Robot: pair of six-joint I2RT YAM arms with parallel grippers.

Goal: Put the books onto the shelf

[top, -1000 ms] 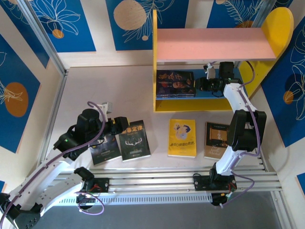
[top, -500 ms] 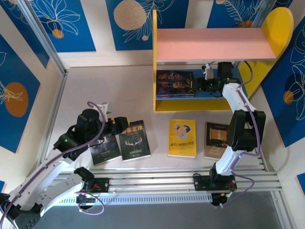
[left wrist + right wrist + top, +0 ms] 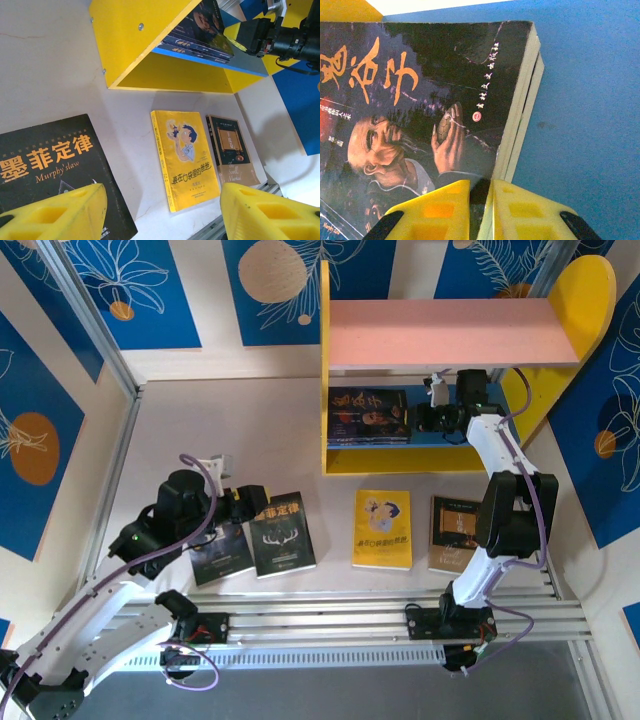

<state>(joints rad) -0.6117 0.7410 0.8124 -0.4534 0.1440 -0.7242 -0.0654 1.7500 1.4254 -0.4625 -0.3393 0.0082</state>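
Observation:
The shelf [image 3: 340, 455] has yellow sides, a pink upper board and a blue lower board [image 3: 590, 100]. A stack of dark books [image 3: 368, 415] lies on the lower board. My right gripper [image 3: 420, 418] reaches in under the pink board. Its jaws [image 3: 481, 200] are shut over the right edge of the stack [image 3: 420, 100], clamping nothing I can see. On the table lie two dark books [image 3: 282, 533] [image 3: 222, 552], a yellow book [image 3: 382, 528] and a brown book [image 3: 455, 533]. My left gripper [image 3: 250, 502] hangs open above the dark book [image 3: 50, 160], holding nothing [image 3: 165, 220].
Blue patterned wall panels [image 3: 40, 430] close in the table on the left, back and right. An aluminium rail [image 3: 380, 620] with both arm bases runs along the near edge. Bare tabletop [image 3: 230, 420] lies left of the shelf.
The right gripper has shifted very slightly beside the stack on the lower board. The left arm has moved a touch. The books lie as before.

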